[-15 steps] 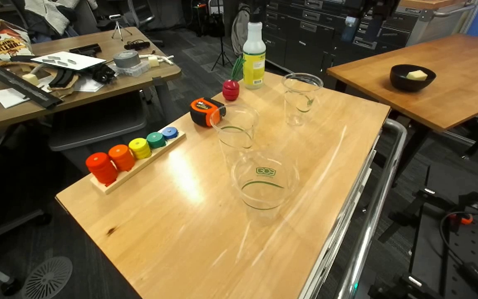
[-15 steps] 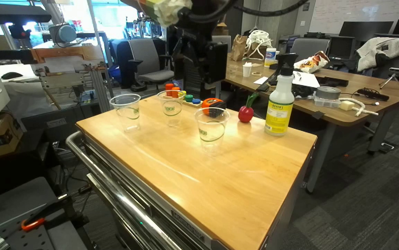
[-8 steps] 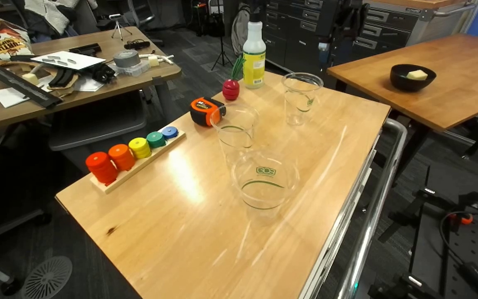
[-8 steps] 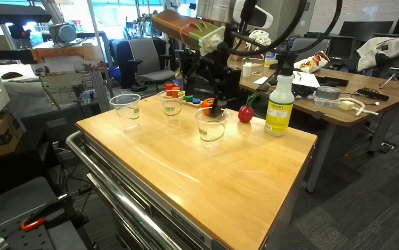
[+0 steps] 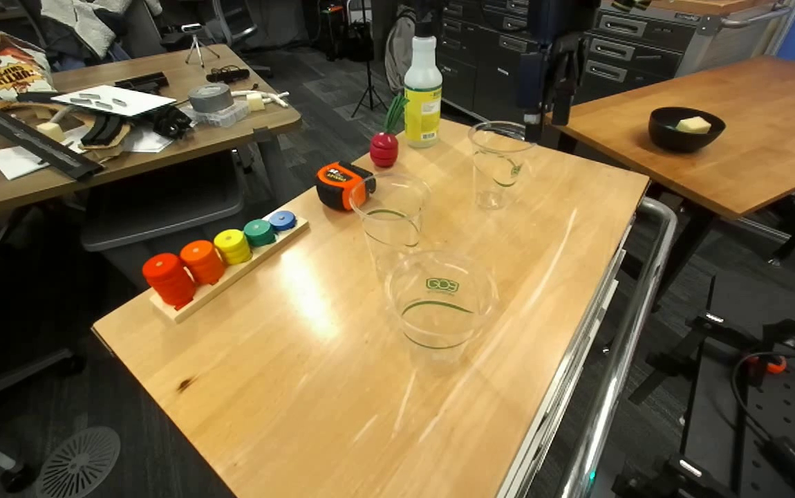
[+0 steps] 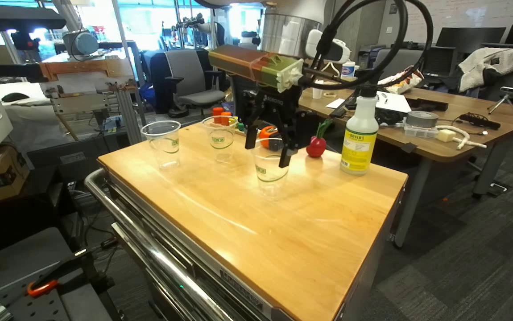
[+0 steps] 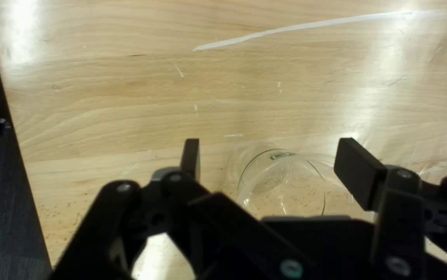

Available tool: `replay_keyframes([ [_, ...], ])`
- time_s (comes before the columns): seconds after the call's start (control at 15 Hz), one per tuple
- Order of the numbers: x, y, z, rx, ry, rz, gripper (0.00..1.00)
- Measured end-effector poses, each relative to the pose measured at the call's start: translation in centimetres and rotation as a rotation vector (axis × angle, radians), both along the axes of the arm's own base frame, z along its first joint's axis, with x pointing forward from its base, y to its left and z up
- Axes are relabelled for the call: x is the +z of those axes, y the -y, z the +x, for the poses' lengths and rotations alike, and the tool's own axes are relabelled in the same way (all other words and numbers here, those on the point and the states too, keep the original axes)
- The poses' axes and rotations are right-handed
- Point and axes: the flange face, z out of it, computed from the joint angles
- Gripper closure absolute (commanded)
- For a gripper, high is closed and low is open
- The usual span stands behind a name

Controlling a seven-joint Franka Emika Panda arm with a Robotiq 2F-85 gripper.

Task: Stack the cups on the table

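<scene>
cups [image 5: 441, 315] stand upright and apart on the table [image 5: 280, 401], unstacked; my gripper [image 7: 272, 161], spread wide, hangs near one cup [image 6: 269, 172] that looks off-centre between the fingers [image 7: 359, 175], so if i drop straight down one of them may clip it and tip it

Pointed downward now, the black Robotiq gripper [image 6: 268, 149] is held beneath the Panda arm [image 6: 290, 34] in an exterior view, and there, its two fingertips [image 7: 357, 171] are spread well apart, the gap plainly caught in the wrist view!
</scene>
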Motion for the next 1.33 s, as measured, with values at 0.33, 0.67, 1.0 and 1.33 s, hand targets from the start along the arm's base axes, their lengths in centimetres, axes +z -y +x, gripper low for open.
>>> replay_keyframes([
  [0.33, -0.7, -0.8, 0.4, 0.028, -0.003, -0.011, 0.83],
  [0.67, -0.7, -1.3, 1.0, 0.040, 0.055, -0.026, 1.00],
  [1.0, -0.5, -1.8, 1.3, 0.050, 0.073, -0.028, 0.97],
  [1.33, 0.0, -2.8, 1.3, 0.034, 0.020, -0.018, 0.98],
])
